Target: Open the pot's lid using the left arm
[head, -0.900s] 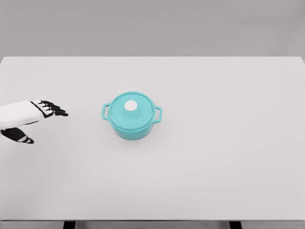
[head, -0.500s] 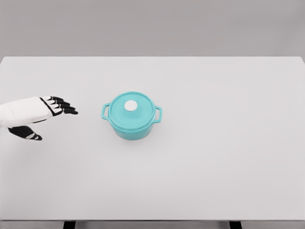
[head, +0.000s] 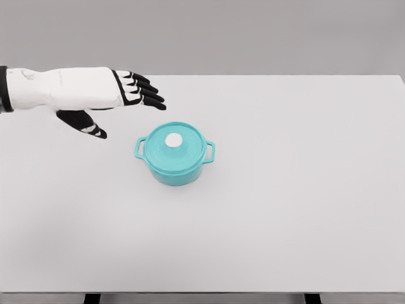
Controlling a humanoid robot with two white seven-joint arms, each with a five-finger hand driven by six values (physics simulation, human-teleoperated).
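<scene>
A teal pot (head: 175, 163) with two side handles stands near the middle of the white table (head: 304, 190). Its teal lid (head: 174, 147) sits closed on top, with a white round knob (head: 173, 140) at its centre. My left hand (head: 123, 104) hovers up and to the left of the pot, fingers spread and thumb hanging below, holding nothing. Its fingertips (head: 157, 100) reach toward the pot's far left side, apart from the lid. The right arm is out of view.
The table's far edge (head: 253, 76) runs behind the hand, with a grey wall beyond it. Two dark table legs (head: 92, 298) show below the front edge.
My left hand has risen and swung right, from low at the table's left edge to just above and left of the pot. The pot and lid have not moved.
</scene>
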